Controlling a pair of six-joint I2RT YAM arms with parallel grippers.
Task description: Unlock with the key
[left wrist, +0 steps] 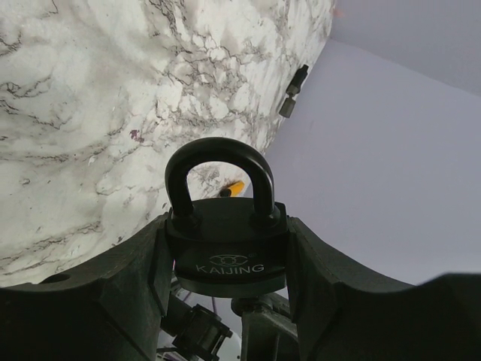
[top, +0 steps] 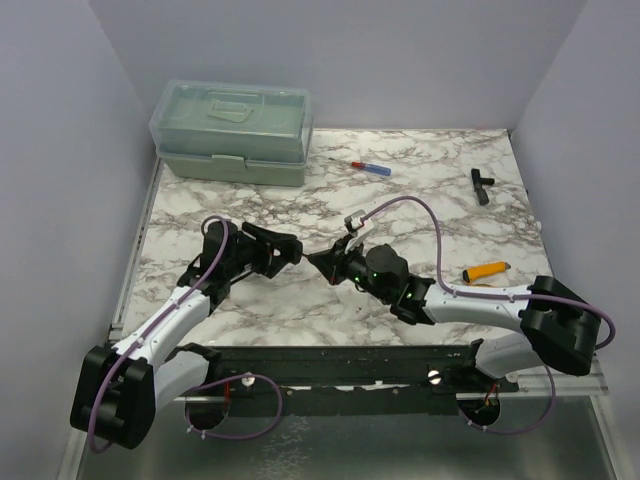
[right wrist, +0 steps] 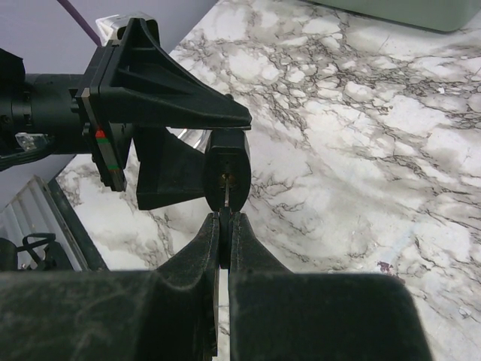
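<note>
My left gripper [top: 287, 250] is shut on a black padlock [left wrist: 225, 237] marked KAIJING, held above the marble table with its shackle closed. The padlock's keyhole end [right wrist: 228, 179] faces my right gripper [right wrist: 225, 222], which is shut on a key [right wrist: 225, 233] with a black head. The key's thin metal blade reaches into the keyhole. In the top view my right gripper [top: 325, 262] meets the left one at the table's middle.
A green lidded box [top: 235, 130] stands at the back left. A red-and-blue screwdriver [top: 365, 166], a black tool [top: 481, 185] and a yellow utility knife [top: 486, 270] lie on the marble table [top: 420, 200]. Walls close in on three sides.
</note>
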